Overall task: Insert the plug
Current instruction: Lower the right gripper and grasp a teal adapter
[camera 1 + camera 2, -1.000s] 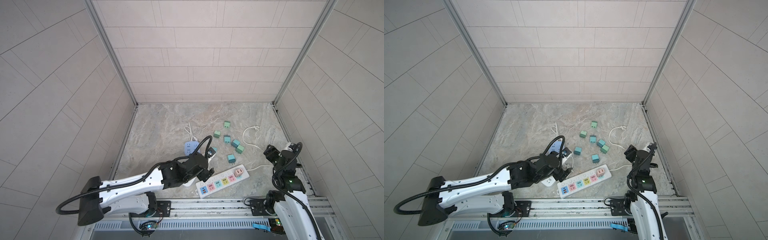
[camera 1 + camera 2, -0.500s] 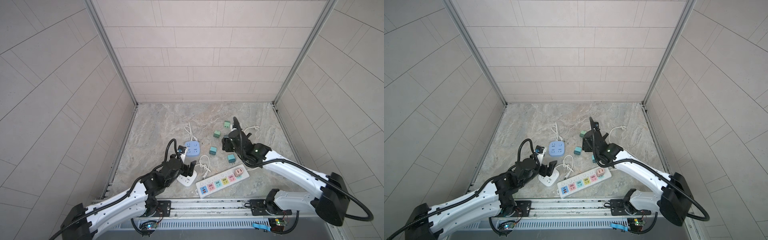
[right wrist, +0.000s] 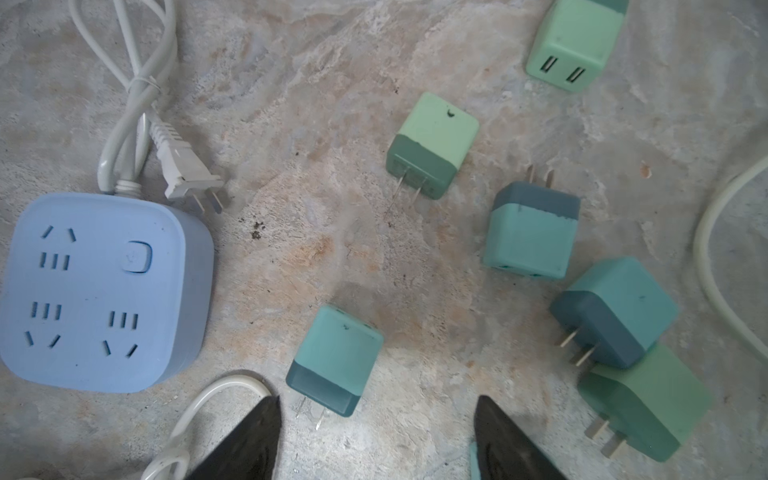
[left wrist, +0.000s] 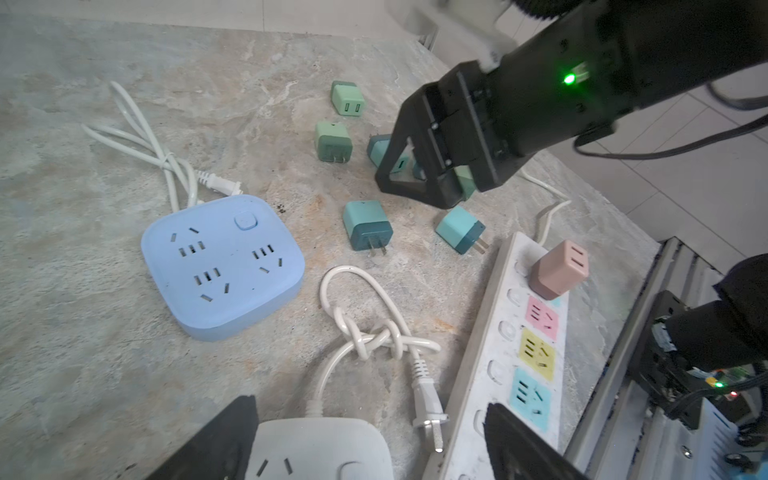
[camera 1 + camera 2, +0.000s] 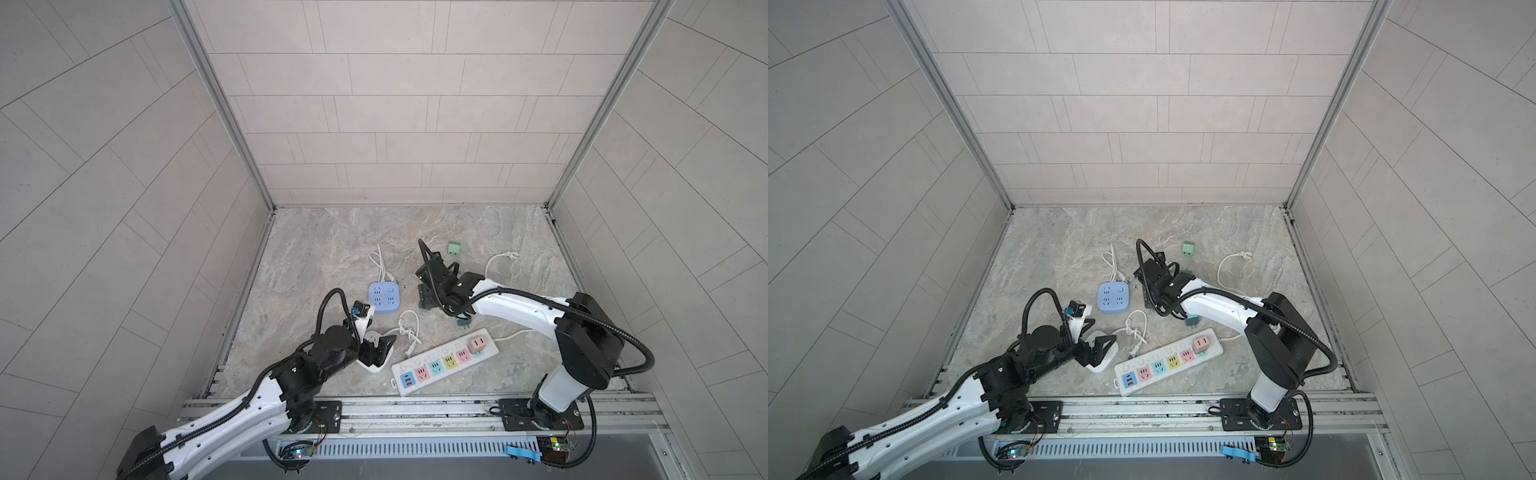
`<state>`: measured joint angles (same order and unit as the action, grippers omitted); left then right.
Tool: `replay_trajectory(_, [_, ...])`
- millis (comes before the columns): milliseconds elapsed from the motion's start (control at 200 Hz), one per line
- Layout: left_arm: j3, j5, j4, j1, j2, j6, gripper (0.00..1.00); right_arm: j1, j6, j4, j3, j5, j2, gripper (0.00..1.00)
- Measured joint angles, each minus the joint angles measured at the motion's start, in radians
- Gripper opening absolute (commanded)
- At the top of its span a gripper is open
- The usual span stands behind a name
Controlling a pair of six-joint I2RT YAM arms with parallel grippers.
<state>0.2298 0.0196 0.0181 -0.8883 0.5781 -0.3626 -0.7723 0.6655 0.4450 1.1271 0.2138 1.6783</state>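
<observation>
Several teal and green cube plugs lie loose on the stone floor. My right gripper (image 3: pixel 376 436) hangs open over them, nothing between its fingers. One teal plug (image 3: pixel 334 359) lies on its side just ahead of the fingertips, prongs toward me. In both top views the right gripper (image 5: pixel 428 297) (image 5: pixel 1148 299) hides most of the cluster. The white power strip (image 5: pixel 444 361) (image 4: pixel 515 332) has coloured sockets and a pink plug (image 5: pixel 476 344) (image 4: pixel 559 270) seated at its far end. My left gripper (image 4: pixel 370 440) (image 5: pixel 376 351) stands open over a white square socket block (image 4: pixel 320 449).
A blue square socket block (image 5: pixel 384 297) (image 3: pixel 99 291) with its bundled cord sits left of the plugs. A knotted white cord (image 4: pixel 374 332) and its plug lie between the white block and the strip. One green plug (image 5: pixel 454 248) lies apart near the back. The metal rail (image 5: pixel 415 409) edges the front.
The right arm has swung out from the right edge to hang over the plug cluster. The left arm has drawn back toward the front left, over the white socket block.
</observation>
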Motion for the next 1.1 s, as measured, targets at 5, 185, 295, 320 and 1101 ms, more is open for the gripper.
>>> replay_trajectory(5, [0.0, 0.001, 0.001, 0.0, 0.001, 0.0, 0.92, 0.0, 0.0, -0.001, 0.001, 0.0, 0.003, 0.76])
replay_trajectory(185, [0.0, 0.026, 0.018, 0.0, 0.04, -0.004, 0.92, 0.0, 0.001, -0.013, 0.014, -0.011, 0.098, 0.75])
replay_trajectory(295, [0.0, 0.026, 0.018, 0.0, 0.042, -0.004, 0.92, 0.0, 0.005, -0.019, 0.04, -0.024, 0.145, 0.75])
replay_trajectory(320, [0.0, 0.026, 0.018, 0.0, 0.042, -0.004, 0.92, 0.0, 0.005, -0.021, 0.047, -0.027, 0.153, 0.75])
replay_trajectory(1101, [0.0, 0.021, 0.019, 0.0, 0.03, -0.004, 0.92, -0.013, 0.024, -0.042, 0.011, -0.037, 0.188, 0.62])
